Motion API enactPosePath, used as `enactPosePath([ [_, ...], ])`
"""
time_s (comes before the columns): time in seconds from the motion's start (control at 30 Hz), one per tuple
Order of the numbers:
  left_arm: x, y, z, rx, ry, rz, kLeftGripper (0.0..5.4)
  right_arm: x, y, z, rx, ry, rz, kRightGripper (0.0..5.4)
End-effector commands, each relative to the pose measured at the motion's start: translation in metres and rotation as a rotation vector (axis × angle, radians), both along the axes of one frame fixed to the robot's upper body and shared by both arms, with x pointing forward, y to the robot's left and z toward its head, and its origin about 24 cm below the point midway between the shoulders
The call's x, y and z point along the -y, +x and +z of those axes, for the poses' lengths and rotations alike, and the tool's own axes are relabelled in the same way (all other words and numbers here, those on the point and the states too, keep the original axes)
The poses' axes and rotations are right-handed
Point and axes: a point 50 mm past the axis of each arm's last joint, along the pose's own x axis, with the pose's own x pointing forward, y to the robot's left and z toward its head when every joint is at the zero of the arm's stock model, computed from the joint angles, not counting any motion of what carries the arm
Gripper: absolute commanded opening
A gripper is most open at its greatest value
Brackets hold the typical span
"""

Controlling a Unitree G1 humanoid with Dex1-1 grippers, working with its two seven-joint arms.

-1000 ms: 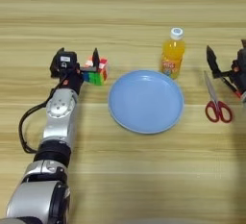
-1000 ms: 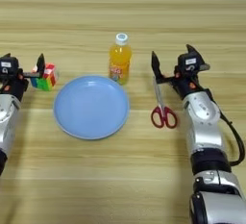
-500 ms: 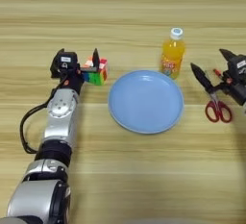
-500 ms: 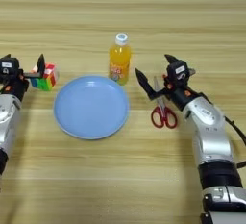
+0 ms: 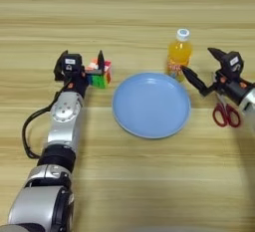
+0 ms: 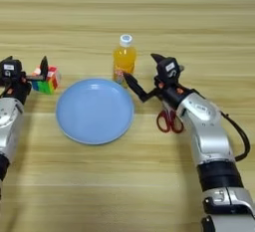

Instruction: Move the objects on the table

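A multicoloured puzzle cube lies left of the blue plate. My left gripper stands open beside the cube. Its right finger rises just above the cube, and I cannot tell whether they touch. An orange-juice bottle with a white cap stands upright behind the plate's right rim. My right gripper is wide open just right of the bottle, its lower fingertip close to the bottle's base, holding nothing. Red-handled scissors lie on the wooden table, partly under my right wrist.
The blue plate has nothing on it and sits mid-table between both arms. A black cable loops beside my left forearm. Bare wood stretches behind the bottle and in front of the plate.
My right gripper has swung left from over the scissors to beside the bottle, its fingers now spread wide. The left arm and the cube have stayed put.
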Motion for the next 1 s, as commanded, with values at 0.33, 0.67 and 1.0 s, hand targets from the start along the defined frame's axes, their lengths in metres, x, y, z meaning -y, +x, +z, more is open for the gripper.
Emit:
enactPosePath([
  [0.33,0.003,0.002,0.003,0.008,0.011,-0.004,5.38,-0.011,0.022,0.011,-0.014,-0.022,0.026,5.4],
  [0.67,0.003,0.002,0.002,0.007,0.011,-0.005,5.38,-0.028,0.035,0.01,-0.038,-0.031,0.059,5.4],
  [1.0,0.004,0.002,0.002,0.009,0.01,-0.006,5.38,-0.034,0.052,0.007,-0.053,-0.024,0.031,5.4],
])
